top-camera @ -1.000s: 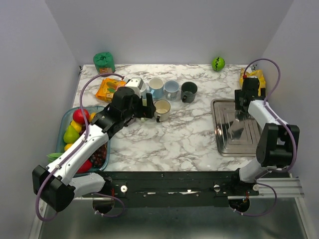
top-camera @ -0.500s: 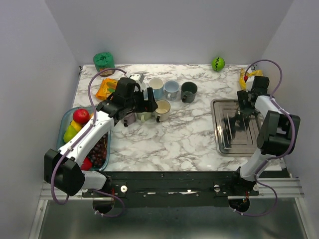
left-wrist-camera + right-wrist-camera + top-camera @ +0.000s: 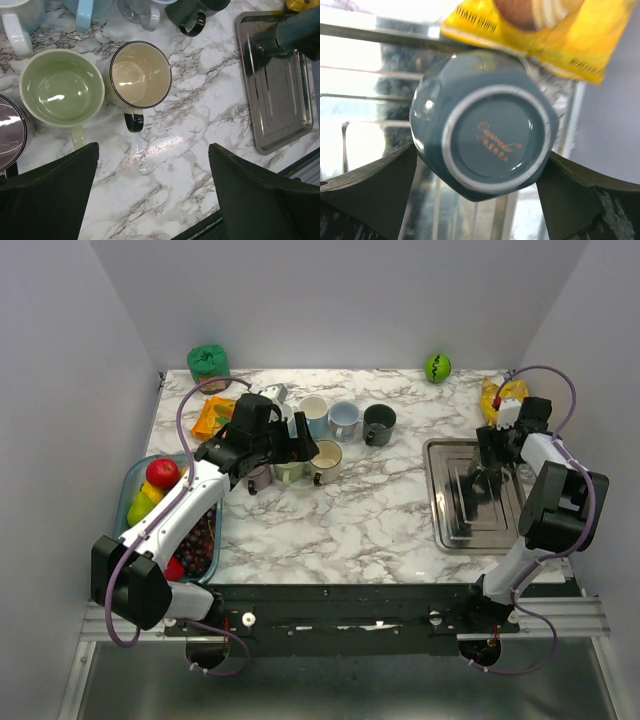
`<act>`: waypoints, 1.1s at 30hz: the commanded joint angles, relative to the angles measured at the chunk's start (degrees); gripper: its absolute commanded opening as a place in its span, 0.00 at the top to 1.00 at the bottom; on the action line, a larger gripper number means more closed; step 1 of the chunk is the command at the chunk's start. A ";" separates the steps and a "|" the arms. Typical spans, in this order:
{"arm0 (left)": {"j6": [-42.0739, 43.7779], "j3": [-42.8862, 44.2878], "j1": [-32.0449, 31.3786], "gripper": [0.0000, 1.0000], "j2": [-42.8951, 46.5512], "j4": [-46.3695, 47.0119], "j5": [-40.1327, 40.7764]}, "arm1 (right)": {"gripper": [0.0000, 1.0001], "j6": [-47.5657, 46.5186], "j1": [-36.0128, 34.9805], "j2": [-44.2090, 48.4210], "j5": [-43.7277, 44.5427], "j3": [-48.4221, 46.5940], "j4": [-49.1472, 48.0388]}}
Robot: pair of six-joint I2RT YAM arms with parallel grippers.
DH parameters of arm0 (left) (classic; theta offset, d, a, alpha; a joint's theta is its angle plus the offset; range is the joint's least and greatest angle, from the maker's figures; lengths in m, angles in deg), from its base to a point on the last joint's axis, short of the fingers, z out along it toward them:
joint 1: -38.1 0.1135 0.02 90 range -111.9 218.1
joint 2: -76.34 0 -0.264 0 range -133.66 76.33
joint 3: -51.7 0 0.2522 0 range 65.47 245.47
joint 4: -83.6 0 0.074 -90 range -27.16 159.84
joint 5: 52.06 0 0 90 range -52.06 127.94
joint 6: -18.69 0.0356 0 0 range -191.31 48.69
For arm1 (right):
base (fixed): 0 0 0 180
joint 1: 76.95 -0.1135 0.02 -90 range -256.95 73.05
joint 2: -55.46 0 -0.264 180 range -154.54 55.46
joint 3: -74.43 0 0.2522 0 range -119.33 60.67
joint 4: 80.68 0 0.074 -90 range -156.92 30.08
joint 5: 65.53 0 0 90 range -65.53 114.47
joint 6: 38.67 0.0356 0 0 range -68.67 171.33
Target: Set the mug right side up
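Approach stage. Right gripper (image 3: 477, 192), released and empty, hovers over the inverted mug (image 3: 485, 135) at the tray's (image 3: 480, 530) far end; left gripper (image 3: 152, 195) also released. Next move, as judged: descend, clamp, rotate upright.

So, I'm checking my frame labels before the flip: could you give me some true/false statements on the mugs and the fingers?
1. The blue-grey mug stands base up. True.
2. The right gripper has its fingers open on either side of that mug. True.
3. The cream mug lies on its side. False: it stands upright, mouth up.
4. The left gripper is shut on the green mug. False: its fingers are open and hold nothing.
5. A yellow packet lies next to the blue-grey mug. True.
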 commanded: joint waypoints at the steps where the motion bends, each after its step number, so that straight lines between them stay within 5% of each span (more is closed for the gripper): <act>1: -0.96 -1.96 0.29 0.01 2.52 1.83 -1.91 | 0.01 3.60 0.26 2.50 -6.18 2.85 4.07; 8: -1.40 -4.94 0.38 0.01 5.51 3.50 -1.38 | 0.11 6.59 0.26 6.98 -6.64 8.29 2.32; 15: -2.11 -7.76 0.38 0.01 7.62 4.73 -1.21 | 0.36 8.52 -2.11 8.74 -0.22 9.27 -1.03; 26: -2.28 -9.34 0.55 0.01 8.94 5.17 -0.59 | 0.40 8.61 -2.91 8.30 2.17 7.86 -2.79; 29: -2.55 -8.82 0.64 0.01 8.68 5.26 -0.59 | 0.48 9.05 -2.91 8.22 1.90 7.42 -2.96; 33: -3.16 -9.52 0.64 0.01 8.68 6.05 -0.85 | 0.77 9.32 -2.99 7.16 1.90 6.28 -2.00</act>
